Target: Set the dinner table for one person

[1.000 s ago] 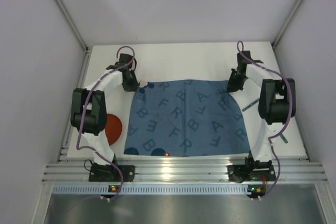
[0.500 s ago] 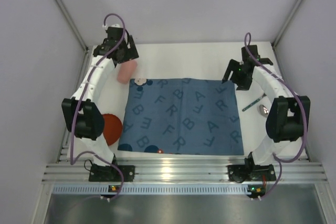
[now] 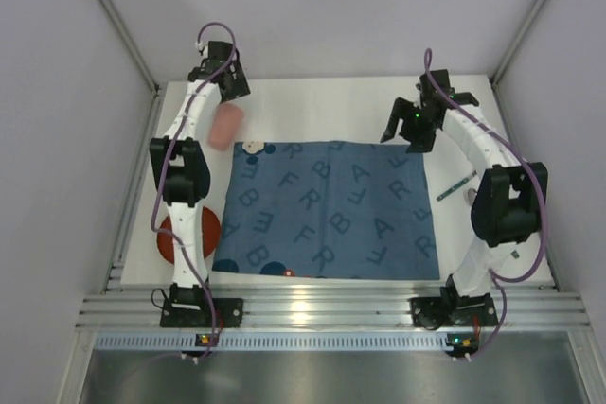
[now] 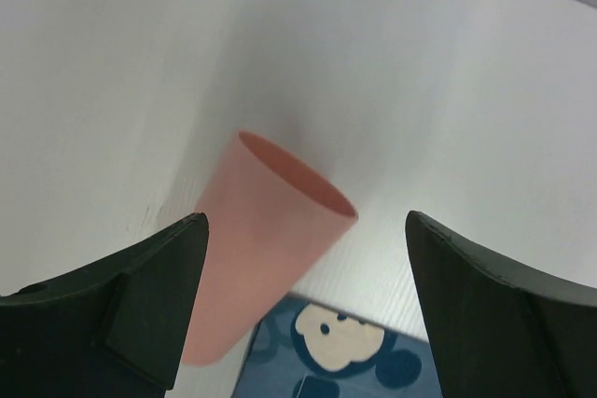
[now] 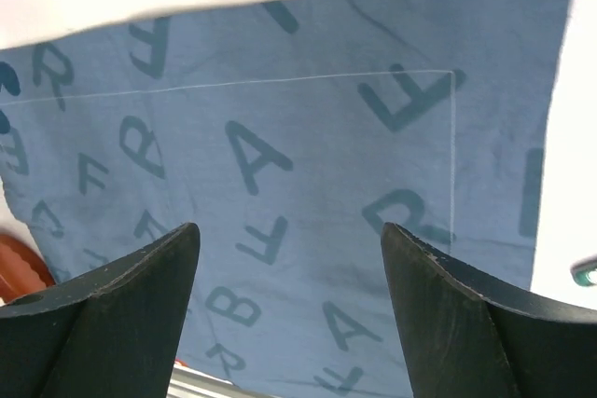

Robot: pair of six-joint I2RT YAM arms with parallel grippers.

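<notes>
The dinner table (image 3: 322,106) is a white top with a blue cloth mat (image 3: 327,210) printed with letters spread flat on it. A pink cup (image 3: 225,126) appears to lie on its side just beyond the mat's far-left corner. My left gripper (image 3: 225,84) hovers open behind and above the cup. In the left wrist view the cup (image 4: 261,249) shows below the gap of that gripper (image 4: 306,221), untouched. My right gripper (image 3: 407,130) hangs open over the mat's far-right part. The right wrist view shows that gripper (image 5: 289,227) above the mat (image 5: 280,137), holding nothing.
A red plate (image 3: 199,234) lies at the mat's left edge, partly behind the left arm. A green-handled utensil (image 3: 456,186) and a spoon (image 3: 471,198) lie right of the mat. An aluminium rail (image 3: 322,307) runs along the near edge. Grey walls close in both sides.
Both grippers were shut on the mat's far corners; they have opened and lifted away. The mat now lies flat and square. The left arm moved toward the far edge, uncovering the cup.
</notes>
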